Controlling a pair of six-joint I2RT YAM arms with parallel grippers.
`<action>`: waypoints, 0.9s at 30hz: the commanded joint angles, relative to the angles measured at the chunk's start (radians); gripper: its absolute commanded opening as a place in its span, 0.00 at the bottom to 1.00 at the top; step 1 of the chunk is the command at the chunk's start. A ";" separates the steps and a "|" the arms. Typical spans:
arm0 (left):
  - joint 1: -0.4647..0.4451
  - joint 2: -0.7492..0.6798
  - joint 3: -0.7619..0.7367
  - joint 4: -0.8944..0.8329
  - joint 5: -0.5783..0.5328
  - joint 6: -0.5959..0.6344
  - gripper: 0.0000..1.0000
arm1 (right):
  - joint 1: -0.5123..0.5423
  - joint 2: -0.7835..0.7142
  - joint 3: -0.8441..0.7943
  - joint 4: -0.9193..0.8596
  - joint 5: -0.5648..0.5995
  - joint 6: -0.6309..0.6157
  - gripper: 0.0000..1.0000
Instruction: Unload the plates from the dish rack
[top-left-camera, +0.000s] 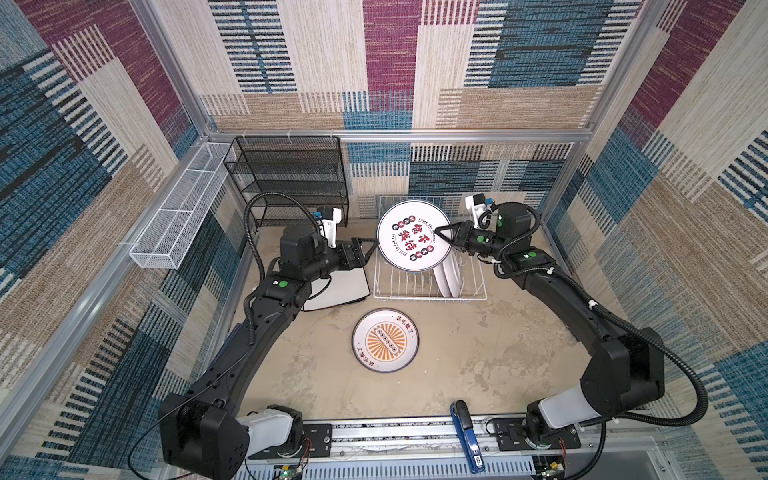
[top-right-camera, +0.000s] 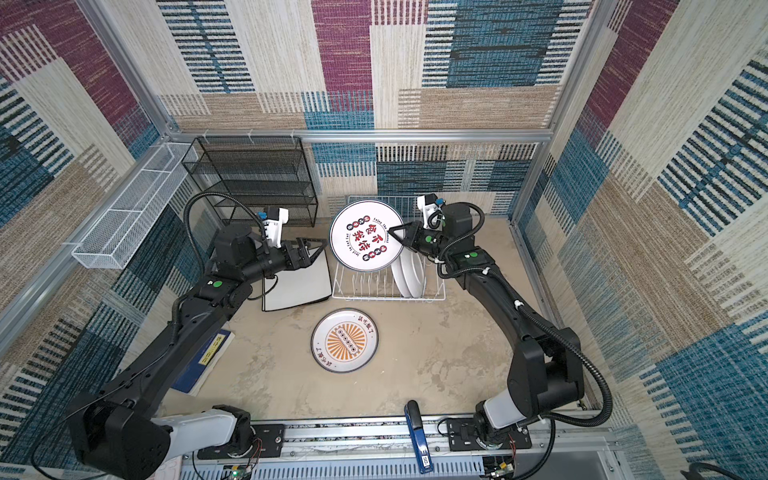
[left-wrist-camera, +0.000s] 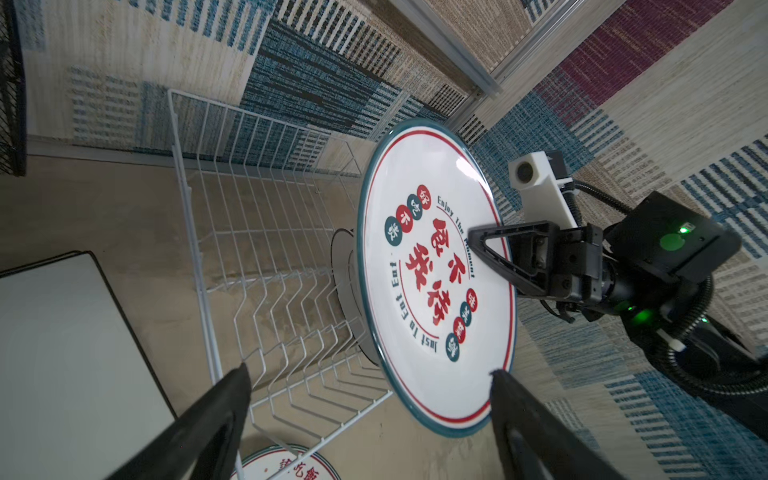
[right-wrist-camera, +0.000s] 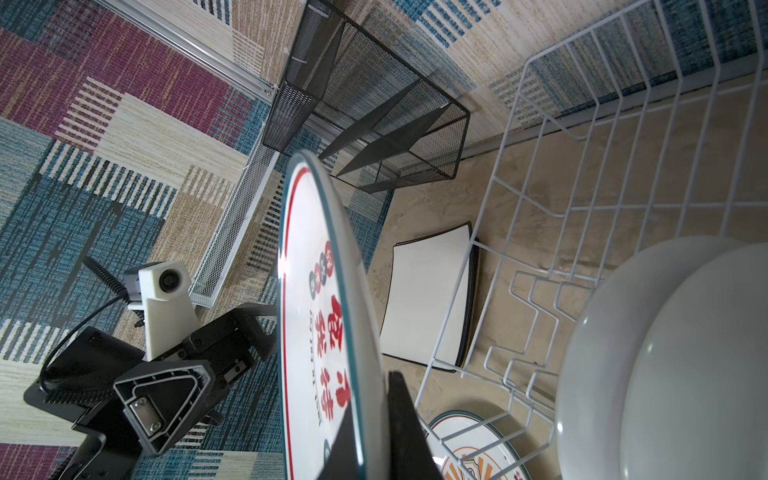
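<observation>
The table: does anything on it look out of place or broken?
A blue stapler lies across the front rail, odd among dishes. The square plates beside the dish rack are stacked slightly fanned. Nothing looks spilled or broken.

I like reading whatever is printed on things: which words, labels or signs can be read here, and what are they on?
"Enjoy The Moment": red-print plate.
"Just To Eat Eat": same plate.
That plate's big red Chinese characters and dots: too stylised to read surely.
Chinese rim characters on the sunburst plate: too small.
White label on the blue tool: too small.
</observation>
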 joint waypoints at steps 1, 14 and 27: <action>0.004 0.045 0.025 0.061 0.122 -0.101 0.91 | 0.001 0.008 0.009 0.060 -0.046 -0.011 0.00; 0.003 0.198 0.041 0.229 0.274 -0.269 0.78 | 0.002 0.045 0.020 0.063 -0.108 -0.007 0.00; 0.003 0.253 0.056 0.237 0.328 -0.302 0.48 | 0.014 0.085 0.039 0.076 -0.141 -0.005 0.00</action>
